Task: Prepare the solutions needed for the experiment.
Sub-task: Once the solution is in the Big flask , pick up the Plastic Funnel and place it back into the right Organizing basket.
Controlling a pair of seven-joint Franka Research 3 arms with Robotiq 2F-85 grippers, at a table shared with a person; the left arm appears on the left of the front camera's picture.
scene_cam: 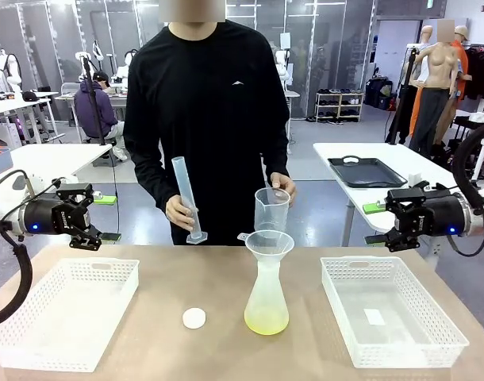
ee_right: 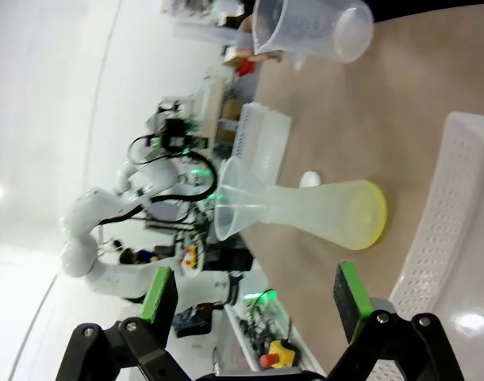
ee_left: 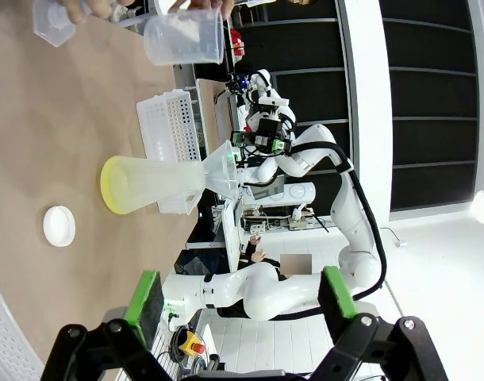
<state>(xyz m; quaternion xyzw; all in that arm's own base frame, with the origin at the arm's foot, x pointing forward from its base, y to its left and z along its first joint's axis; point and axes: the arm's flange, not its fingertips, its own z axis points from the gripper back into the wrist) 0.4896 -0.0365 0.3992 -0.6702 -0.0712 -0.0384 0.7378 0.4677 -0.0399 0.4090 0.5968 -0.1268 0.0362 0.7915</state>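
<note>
- The solutions (scene_cam: pixel 266 321) lie as a shallow pale yellow-green layer in the bottom of the conical flask (scene_cam: pixel 267 290). The flask stands near the middle of the counter (scene_cam: pixel 210 278), between the two white baskets (scene_cam: pixel 91 262) (scene_cam: pixel 369 259).
- The flask is upright with its long axis vertical. A funnel (scene_cam: pixel 270 241) sits in its neck.
- The left pincer (scene_cam: pixel 105 218) hangs off the counter's far left corner, fingers spread and holding nothing.
- The right pincer (scene_cam: pixel 374 223) hangs off the far right corner, also spread and empty.
- Both pincers point level and inward, across the flask's axis. The flask lies inward of each and lower, toward the near edge.
- Judged from the front view, the right pincer is somewhat nearer the flask than the left.
- The person's hands are nearer than either. One holds a clear beaker (scene_cam: pixel 271 208) just above the funnel's mouth, and the other holds a graduated cylinder (scene_cam: pixel 186 198) just beside it.
- Judgement: the next pour likely falls to the person. A pincer would have to come down and take the neck side-on.
</note>
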